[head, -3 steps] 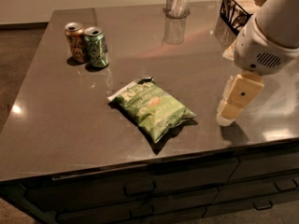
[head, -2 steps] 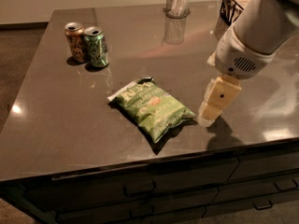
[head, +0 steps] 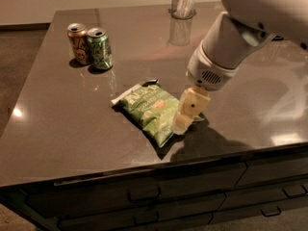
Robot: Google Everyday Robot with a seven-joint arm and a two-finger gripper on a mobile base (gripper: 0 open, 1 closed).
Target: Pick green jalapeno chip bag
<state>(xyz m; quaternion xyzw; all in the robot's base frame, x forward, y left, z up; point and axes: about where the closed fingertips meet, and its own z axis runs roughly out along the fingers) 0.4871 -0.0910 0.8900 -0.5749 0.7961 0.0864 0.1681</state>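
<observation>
Chip bag (head: 148, 110) partly beneath tool (head: 181, 124)

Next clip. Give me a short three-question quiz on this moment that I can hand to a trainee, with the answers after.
1. True or false: the claw is at the end of the green jalapeno chip bag that lies farthest from the green can.
2. How many drink cans stand on the countertop? A) one B) two C) three
3. Which stands nearer the bag, the green can or the orange can?
Key: 1 true; 2 B; 3 the green can.
</observation>
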